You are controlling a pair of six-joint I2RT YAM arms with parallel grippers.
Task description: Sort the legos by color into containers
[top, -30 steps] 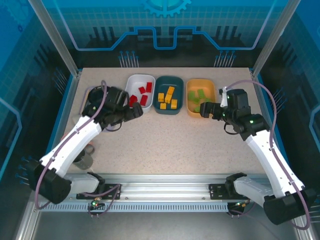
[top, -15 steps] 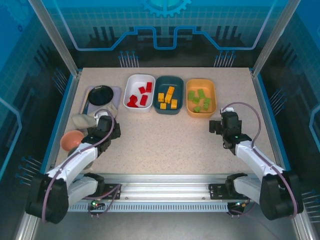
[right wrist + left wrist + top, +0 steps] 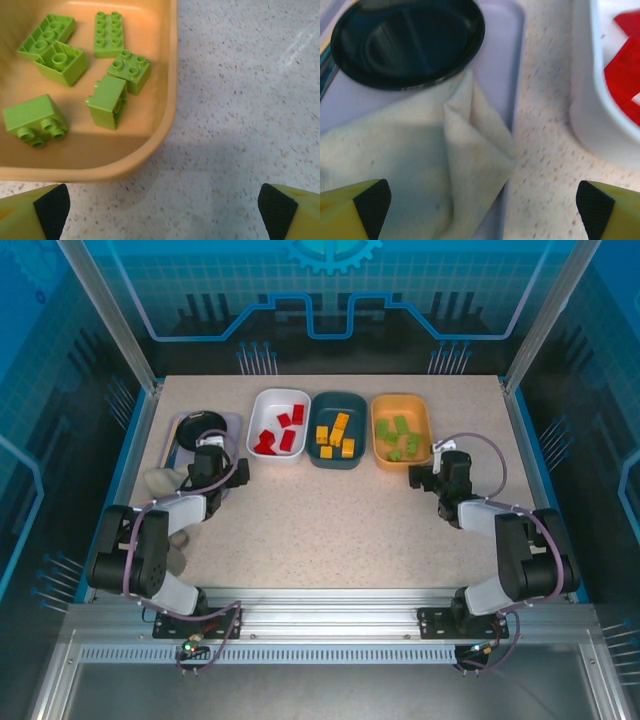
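Observation:
Three tubs stand in a row at the back. The white tub (image 3: pixel 268 400) holds red legos (image 3: pixel 282 430), its wall (image 3: pixel 585 100) at the right of the left wrist view. Orange-yellow legos (image 3: pixel 335 435) lie in the dark teal tub (image 3: pixel 337 400). In the orange-yellow tub (image 3: pixel 420 435) are green legos (image 3: pixel 400 435), seen close as several green bricks (image 3: pixel 107 100). My left gripper (image 3: pixel 207 454) is open over a cloth, holding nothing (image 3: pixel 480 220). My right gripper (image 3: pixel 428 476) is open and bare over the table just outside the orange-yellow tub's corner (image 3: pixel 160 220).
A black round dish (image 3: pixel 407 40) sits on a lavender tray (image 3: pixel 505 60) at the left, and a cream cloth (image 3: pixel 420 165) lies over the tray's near end. Both arms lie folded low near the table's side edges. Bare speckled table (image 3: pixel 330 520) spans the middle.
Both arms have pulled back from over the tubs and folded down. In the last half second each gripper has come forward again, the left to the tray, the right to the orange-yellow tub's corner.

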